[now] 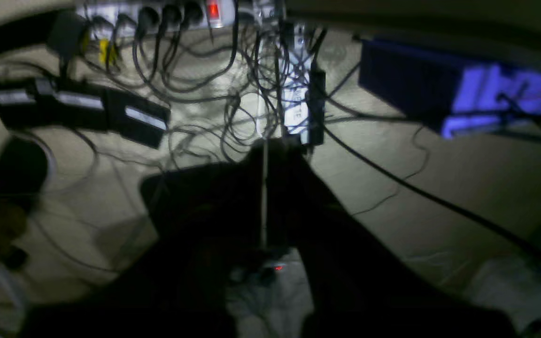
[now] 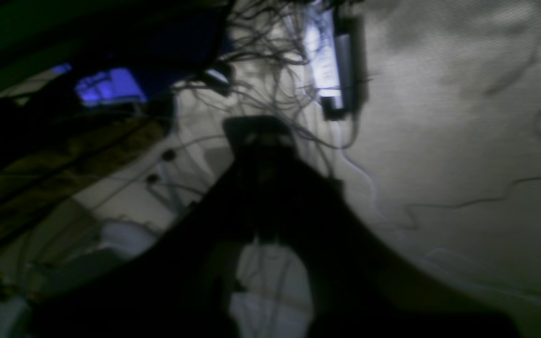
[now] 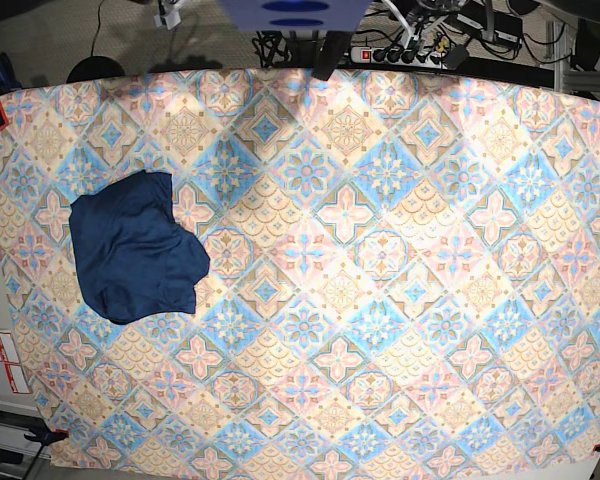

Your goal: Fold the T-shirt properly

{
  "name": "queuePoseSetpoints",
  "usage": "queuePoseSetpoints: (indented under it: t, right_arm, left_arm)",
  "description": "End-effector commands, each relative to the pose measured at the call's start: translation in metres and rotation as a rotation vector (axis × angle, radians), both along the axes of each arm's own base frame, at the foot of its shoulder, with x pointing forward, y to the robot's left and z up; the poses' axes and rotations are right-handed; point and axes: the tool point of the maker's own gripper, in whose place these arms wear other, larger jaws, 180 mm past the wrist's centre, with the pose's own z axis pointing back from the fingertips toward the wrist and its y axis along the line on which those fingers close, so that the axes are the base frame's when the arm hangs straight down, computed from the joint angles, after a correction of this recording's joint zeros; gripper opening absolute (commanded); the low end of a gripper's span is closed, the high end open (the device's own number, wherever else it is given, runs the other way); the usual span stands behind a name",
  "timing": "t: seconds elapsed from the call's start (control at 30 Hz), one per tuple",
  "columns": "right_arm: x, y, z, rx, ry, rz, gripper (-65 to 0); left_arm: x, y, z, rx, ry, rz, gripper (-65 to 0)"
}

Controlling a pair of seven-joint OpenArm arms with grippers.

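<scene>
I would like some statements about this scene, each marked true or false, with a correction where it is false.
1. The T-shirt lies near the left edge of the patterned cloth in the base view. True.
2. The T-shirt is red. False: it is dark navy blue.
3. A pincer holds the T-shirt. False: no arm is near it in the base view.
4. The power strip has several plugs in it. True.
5. Two garments lie on the cloth. False: only one.

One T-shirt lies on one patterned tablecloth. One power strip sits past it. Two grippers, each closed.
</scene>
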Motion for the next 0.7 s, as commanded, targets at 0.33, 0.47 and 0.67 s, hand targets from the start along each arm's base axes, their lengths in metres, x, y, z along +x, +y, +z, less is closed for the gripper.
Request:
queuePoseSetpoints:
  t: [0.33, 0.47, 0.67]
  right_arm:
    - [-0.004, 0.004, -0.016, -0.156, 0.016, -0.064, -64.3]
    - [0.016, 0.040, -0.018, -0.104, -0.010, -0.081, -64.3]
    - [0.024, 0.067, -0.017, -0.063, -0.021, -0.091, -64.3]
  left_arm:
    - [-0.021, -0.001, -0.007, -0.011, 0.030, -0.159, -65.0]
    - [-0.018, -0.001, -0.007, -0.010, 0.025, -0.159, -65.0]
    - [-0.017, -0.005, -0.007, -0.018, 0.025, -0.151, -65.0]
